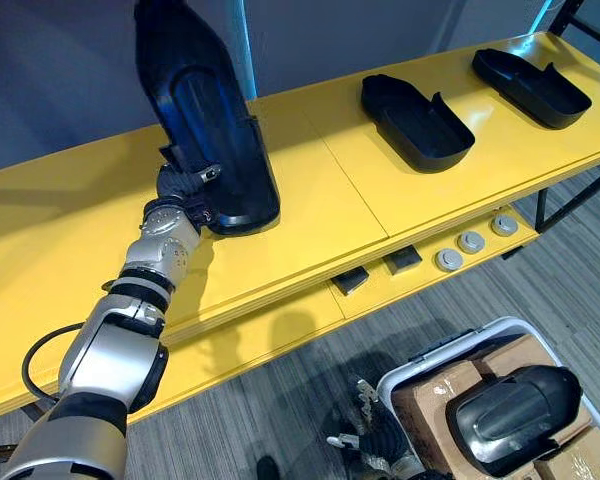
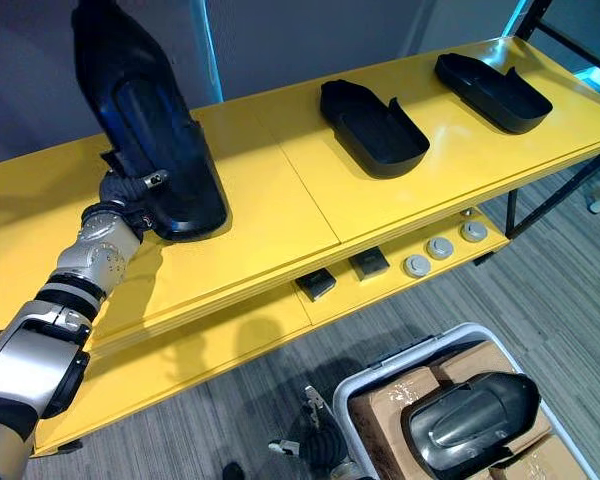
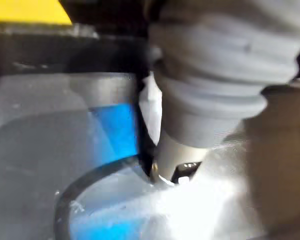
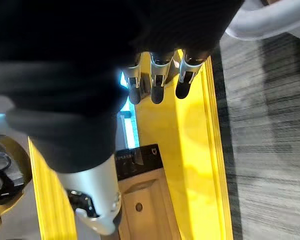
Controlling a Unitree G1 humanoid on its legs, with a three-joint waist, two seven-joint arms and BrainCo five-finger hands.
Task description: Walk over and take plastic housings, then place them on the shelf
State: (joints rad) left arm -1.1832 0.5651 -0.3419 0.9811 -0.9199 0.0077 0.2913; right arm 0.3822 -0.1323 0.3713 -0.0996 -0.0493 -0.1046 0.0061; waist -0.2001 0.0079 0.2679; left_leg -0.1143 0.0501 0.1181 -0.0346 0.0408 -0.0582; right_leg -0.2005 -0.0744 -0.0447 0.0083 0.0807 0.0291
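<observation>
The left hand (image 1: pixel 183 187) seems mostly hidden behind the housing (image 1: pixel 215 120).

You'll find the shelf (image 1: pixel 310 180) plain bright yellow. The upright housing (image 1: pixel 210 130) at your left hand (image 1: pixel 180 185) is black, like the hand's dark ribbed cover. The middle housing (image 1: pixel 417 122) and the far housing (image 1: pixel 530 87) are black too. On the lower level, the round discs (image 1: pixel 470 241) are silver-grey and the square blocks (image 1: pixel 402 260) dark. The floor (image 1: pixel 570 270) is grey with fine stripes. The bin (image 1: pixel 500 326) has a white rim, brown cardboard boxes (image 1: pixel 425 400) and a dark grey binned housing (image 1: pixel 510 415). Your right hand (image 4: pixel 65 75) has silver fingers (image 4: pixel 157 82), dark-tipped.
</observation>
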